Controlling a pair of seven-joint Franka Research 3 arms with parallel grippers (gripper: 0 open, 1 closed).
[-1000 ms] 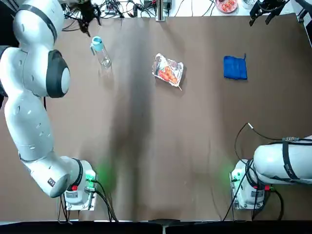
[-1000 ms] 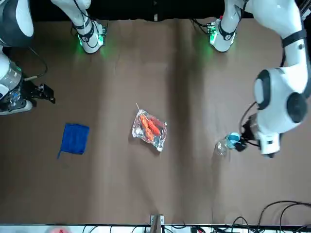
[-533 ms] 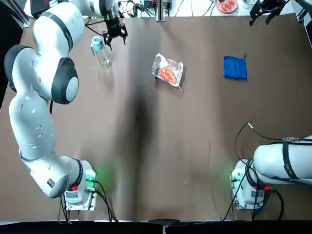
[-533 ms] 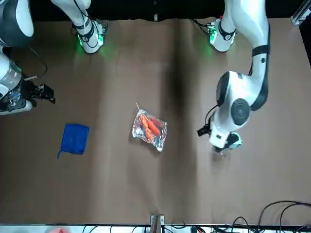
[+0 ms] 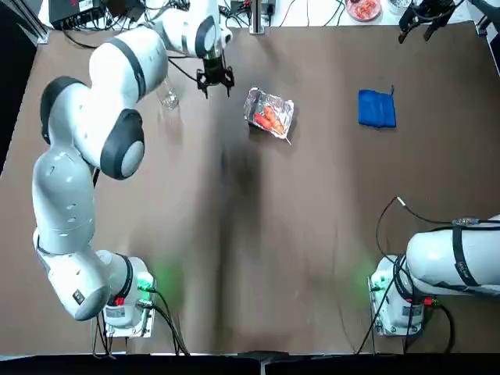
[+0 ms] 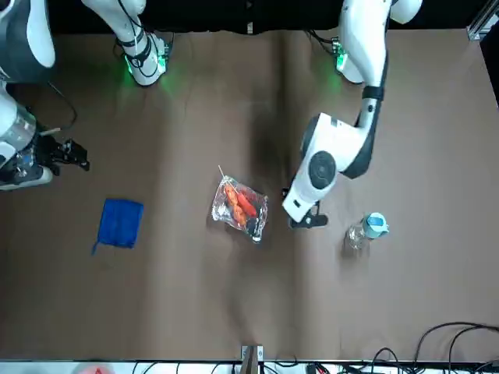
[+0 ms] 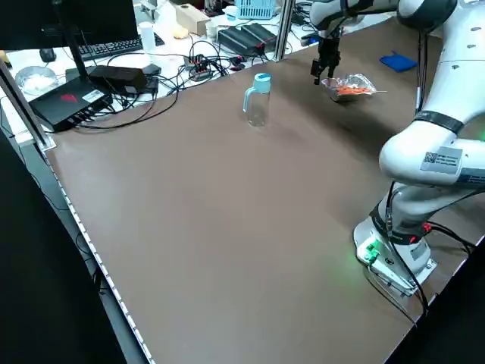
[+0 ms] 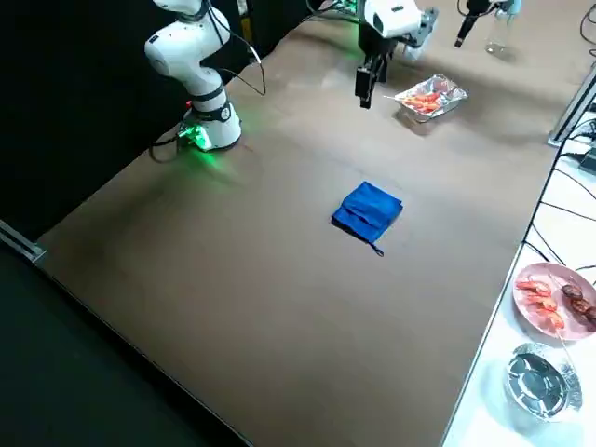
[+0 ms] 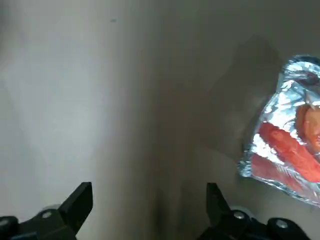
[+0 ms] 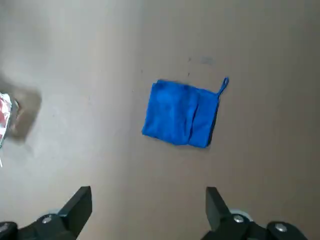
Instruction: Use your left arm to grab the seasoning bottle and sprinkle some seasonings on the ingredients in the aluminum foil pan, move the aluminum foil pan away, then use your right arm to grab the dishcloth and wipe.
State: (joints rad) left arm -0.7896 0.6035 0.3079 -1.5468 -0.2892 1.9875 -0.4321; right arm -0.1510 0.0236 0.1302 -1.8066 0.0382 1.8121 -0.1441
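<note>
closer to the foil pan (image 5: 286, 110) than a second ago, the left tool (image 5: 216, 78) has swung away from the seasoning bottle (image 7: 258, 101) and hovers above the worktop (image 5: 312, 234) on the pan's left-arm side, near it but apart. its two fingers are spread wide, with nothing between them. the bottle has stayed put: it stands upright on the worktop, well apart from the pan, farther out on that same left-arm side, its light blue cap (image 6: 376, 224) on. in the top view the left arm (image 5: 101, 144) covers its upper part.

the foil pan lies where it was, its crinkled silver walls around the orange-red ingredients (image 6: 240, 204), with a thin pale skewer stick (image 6: 221, 169) poking out past the rim on the side toward the robot. the blue dishcloth (image 5: 376, 108) lies folded flat on the pan's right-arm side, well apart from it, its small loop (image 10: 224, 84) sticking out at a corner.

the right tool (image 8: 371, 82) is held up over the worktop, also on the pan's right-arm side, its fingers wide apart and empty. farther from the robot than the pan, past the worktop's edge, sits a pink plate (image 8: 570, 336) of food pieces.
</note>
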